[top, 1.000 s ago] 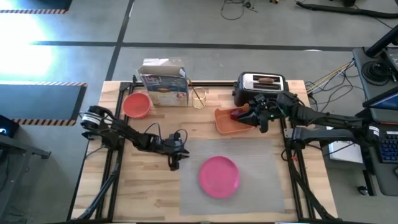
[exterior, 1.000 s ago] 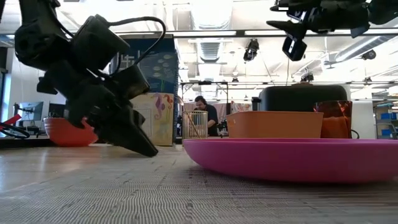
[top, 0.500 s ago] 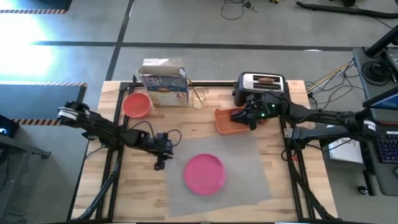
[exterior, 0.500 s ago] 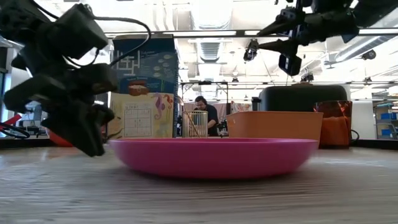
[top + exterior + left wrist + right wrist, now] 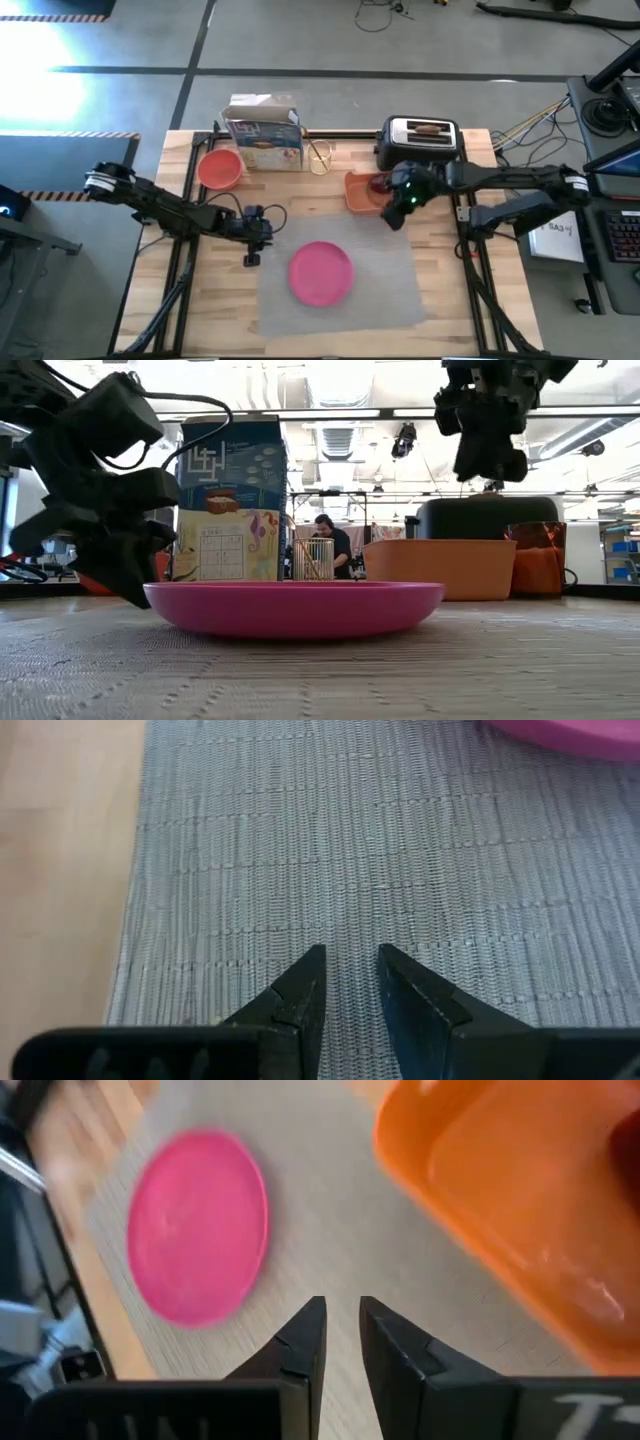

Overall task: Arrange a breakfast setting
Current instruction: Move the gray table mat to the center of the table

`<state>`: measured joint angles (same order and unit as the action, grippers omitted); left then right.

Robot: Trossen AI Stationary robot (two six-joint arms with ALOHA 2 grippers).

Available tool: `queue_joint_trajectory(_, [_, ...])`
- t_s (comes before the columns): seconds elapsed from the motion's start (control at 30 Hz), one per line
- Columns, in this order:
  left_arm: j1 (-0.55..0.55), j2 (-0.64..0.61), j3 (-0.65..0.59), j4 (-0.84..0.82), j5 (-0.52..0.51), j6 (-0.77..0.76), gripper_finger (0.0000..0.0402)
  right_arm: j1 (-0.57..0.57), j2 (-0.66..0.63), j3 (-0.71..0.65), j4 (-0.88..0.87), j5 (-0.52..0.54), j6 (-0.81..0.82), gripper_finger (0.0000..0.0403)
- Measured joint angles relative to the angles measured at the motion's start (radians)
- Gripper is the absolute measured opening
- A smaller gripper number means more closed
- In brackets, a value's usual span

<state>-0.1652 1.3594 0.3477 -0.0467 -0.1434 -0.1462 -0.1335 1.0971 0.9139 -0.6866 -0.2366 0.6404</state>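
The grey placemat (image 5: 340, 275) sits skewed on the table (image 5: 200, 300), its long axis running across the table and tilted off the edges, with the pink plate (image 5: 321, 272) on its left part. The left gripper (image 5: 350, 982) is at the mat's left edge, fingers nearly together with a slim gap, and honestly I can't tell if it's pinching the weave. The right gripper (image 5: 340, 1335) hovers beside the orange tray (image 5: 362, 192), fingers close together, holding nothing. The apple is only slightly hidden behind that arm from above. Only the low view shows a person (image 5: 326, 540) in the background.

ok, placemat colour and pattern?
Grey placemat, fine woven ribbed texture; left wrist view shows it best.
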Motion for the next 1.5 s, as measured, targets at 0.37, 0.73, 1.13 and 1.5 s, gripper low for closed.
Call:
queue_joint_trajectory(0.37, [0.069,-0.001,0.0,-0.01,-0.037,0.025,0.0078,0.218,0.23,0.009,-0.026,0.108,0.112,0.0056])
queue_joint_trajectory(0.73, [0.069,-0.003,0.0,-0.014,-0.03,0.011,0.0078,0.325,0.467,0.009,-0.086,0.159,0.199,0.0048])
queue_joint_trajectory(1.13, [0.069,-0.005,0.0,-0.019,-0.025,0.01,0.0077,0.333,0.554,0.049,-0.1,0.198,0.17,0.0047])
queue_joint_trajectory(1.5, [0.07,-0.019,0.0,-0.038,-0.024,0.01,0.0077,0.275,0.564,0.095,-0.075,0.314,0.117,0.0047])
